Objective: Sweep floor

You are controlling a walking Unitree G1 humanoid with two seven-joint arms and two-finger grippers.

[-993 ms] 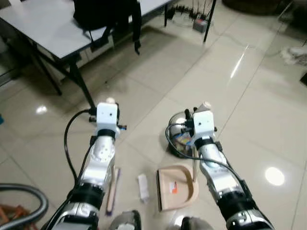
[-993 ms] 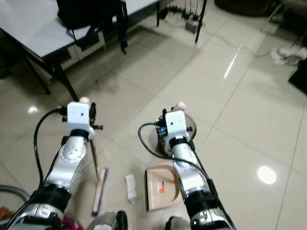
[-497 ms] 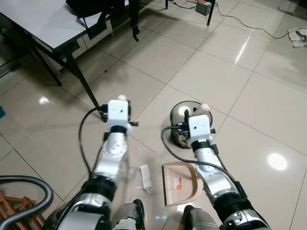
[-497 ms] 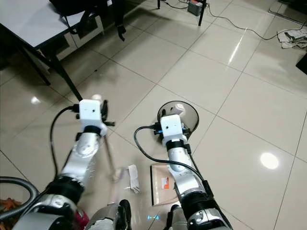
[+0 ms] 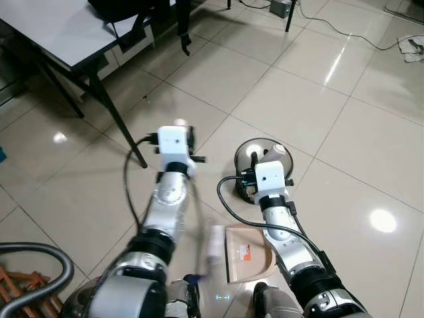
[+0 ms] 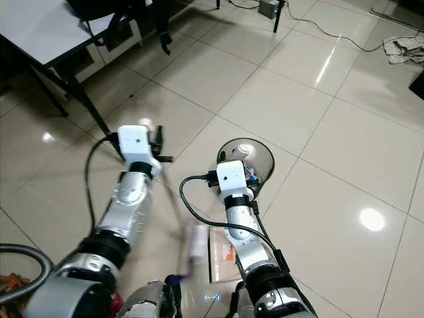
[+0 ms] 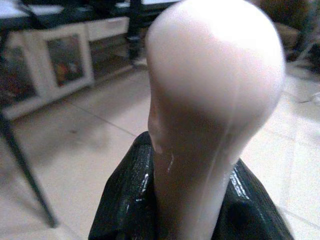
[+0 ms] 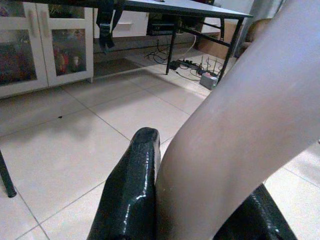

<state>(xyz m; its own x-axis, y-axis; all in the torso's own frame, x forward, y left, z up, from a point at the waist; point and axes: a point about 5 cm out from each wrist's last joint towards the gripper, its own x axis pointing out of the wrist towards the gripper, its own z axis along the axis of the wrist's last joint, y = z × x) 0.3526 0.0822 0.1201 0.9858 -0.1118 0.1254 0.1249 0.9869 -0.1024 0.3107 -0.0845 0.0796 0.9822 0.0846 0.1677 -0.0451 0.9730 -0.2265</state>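
A glossy floor (image 5: 344,132) of pale beige tiles is seen from above, with both silver arms reaching forward over it.

The left gripper (image 7: 200,210) is closed around the pale, rounded top of a broom handle (image 7: 210,100); in the left wrist view its black fingers (image 7: 130,200) are pressed against both sides of the handle. From the head views, the thin broom shaft (image 5: 197,205) is seen running down from that gripper toward the floor. Its lower end is blurred, beside a white scrap of litter (image 5: 215,242), also blurred, lying on the tiles just left of the dustpan.

The right gripper (image 8: 200,210) is closed on the pale upright handle of the dustpan (image 8: 240,100), with one black finger (image 8: 132,190) seen tight against it. The beige dustpan (image 5: 248,255) is resting on the floor near the bottom edge of the head views, between the two arms, with a small orange label on its tray. Just beyond the right wrist, a round, dark, see-through waste bin (image 5: 265,156) is standing on the tiles with colourful rubbish inside.

At the upper left, a grey-topped table (image 5: 59,33) on black legs is seen, with a black bag (image 5: 152,10) draped over its near edge. A grey vacuum hose (image 5: 36,265) is curled at the lower left corner of the floor. Cables and a power strip (image 5: 281,6) lie near the top edge.
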